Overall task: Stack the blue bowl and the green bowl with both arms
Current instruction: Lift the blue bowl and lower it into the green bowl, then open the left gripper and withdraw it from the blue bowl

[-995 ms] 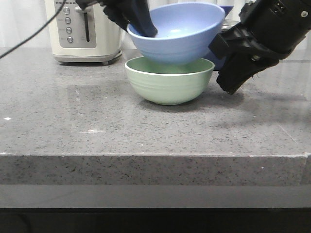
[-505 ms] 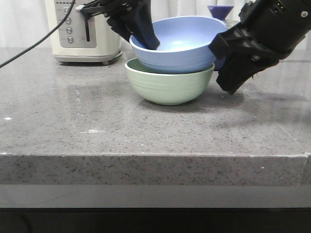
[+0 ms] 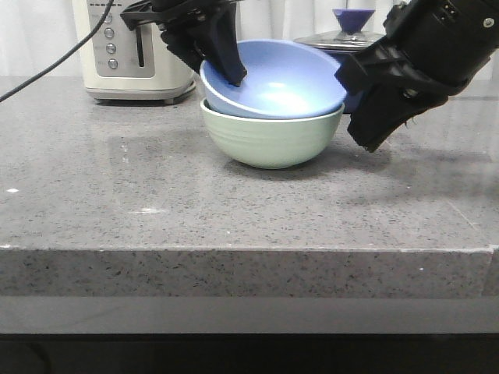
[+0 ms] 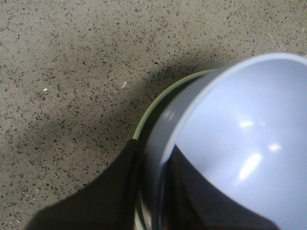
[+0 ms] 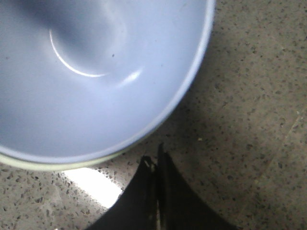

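Observation:
The blue bowl (image 3: 281,86) sits nested in the green bowl (image 3: 269,140) on the grey stone counter, tilted with its left rim higher. My left gripper (image 3: 234,74) is shut on the blue bowl's left rim, one finger inside and one outside. In the left wrist view the fingers (image 4: 120,191) straddle the blue bowl's (image 4: 240,143) rim, with the green bowl's rim (image 4: 153,110) just below. My right gripper (image 3: 366,140) is shut and empty, just right of the bowls. In the right wrist view its tips (image 5: 156,160) are close to the blue bowl (image 5: 96,72) and the green rim (image 5: 62,165).
A cream toaster (image 3: 136,51) stands at the back left. A dark saucepan with a lid (image 3: 343,39) stands behind the bowls. A black cable (image 3: 47,66) hangs at the left. The counter's front edge (image 3: 249,249) runs across the view.
The left gripper lowered the blue bowl from above the green bowl down into it; the bowl now rests deeper and tilts forward. The right arm has not moved.

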Controlling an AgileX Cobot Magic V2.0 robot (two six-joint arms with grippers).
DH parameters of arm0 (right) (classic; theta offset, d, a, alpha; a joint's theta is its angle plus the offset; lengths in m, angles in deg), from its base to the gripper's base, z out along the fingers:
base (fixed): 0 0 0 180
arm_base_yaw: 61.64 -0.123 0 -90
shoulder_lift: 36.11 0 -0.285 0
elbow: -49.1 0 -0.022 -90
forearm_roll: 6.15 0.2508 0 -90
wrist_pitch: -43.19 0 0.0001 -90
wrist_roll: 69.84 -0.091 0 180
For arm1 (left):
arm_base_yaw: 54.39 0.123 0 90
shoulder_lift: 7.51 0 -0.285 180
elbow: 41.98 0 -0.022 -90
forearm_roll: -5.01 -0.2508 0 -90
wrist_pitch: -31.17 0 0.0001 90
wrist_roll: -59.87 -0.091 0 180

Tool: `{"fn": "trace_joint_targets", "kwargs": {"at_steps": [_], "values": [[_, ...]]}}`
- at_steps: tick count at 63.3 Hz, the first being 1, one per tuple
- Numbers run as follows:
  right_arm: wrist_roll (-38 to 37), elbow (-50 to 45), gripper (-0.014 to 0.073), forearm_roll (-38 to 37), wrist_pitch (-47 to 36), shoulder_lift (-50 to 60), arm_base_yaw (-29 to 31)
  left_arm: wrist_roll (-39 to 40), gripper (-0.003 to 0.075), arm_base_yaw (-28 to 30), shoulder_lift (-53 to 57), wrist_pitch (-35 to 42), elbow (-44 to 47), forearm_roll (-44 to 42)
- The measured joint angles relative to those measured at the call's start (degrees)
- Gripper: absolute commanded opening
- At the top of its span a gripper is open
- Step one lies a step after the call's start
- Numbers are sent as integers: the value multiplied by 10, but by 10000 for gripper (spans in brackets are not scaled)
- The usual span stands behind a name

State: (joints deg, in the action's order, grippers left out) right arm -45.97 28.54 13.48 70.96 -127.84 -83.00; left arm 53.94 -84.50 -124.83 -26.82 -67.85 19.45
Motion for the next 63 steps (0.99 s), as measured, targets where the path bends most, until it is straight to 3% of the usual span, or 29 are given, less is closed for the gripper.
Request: {"fn": "trace_joint_targets", "kwargs": {"at_steps": [7,30,47,63], "values": [[0,0,-64,0,0,0,0,0,304,0,0,0,0,0],[-1,0,-64,0,0,0,0,2,302,0,52,0,0,-22],[-1,0,-64,0,0,0,0,48,302,0,151,-18,16,-124],[-1,0,-64,0,0,0,0,105,302,0,240,-8,125,-214]]}}
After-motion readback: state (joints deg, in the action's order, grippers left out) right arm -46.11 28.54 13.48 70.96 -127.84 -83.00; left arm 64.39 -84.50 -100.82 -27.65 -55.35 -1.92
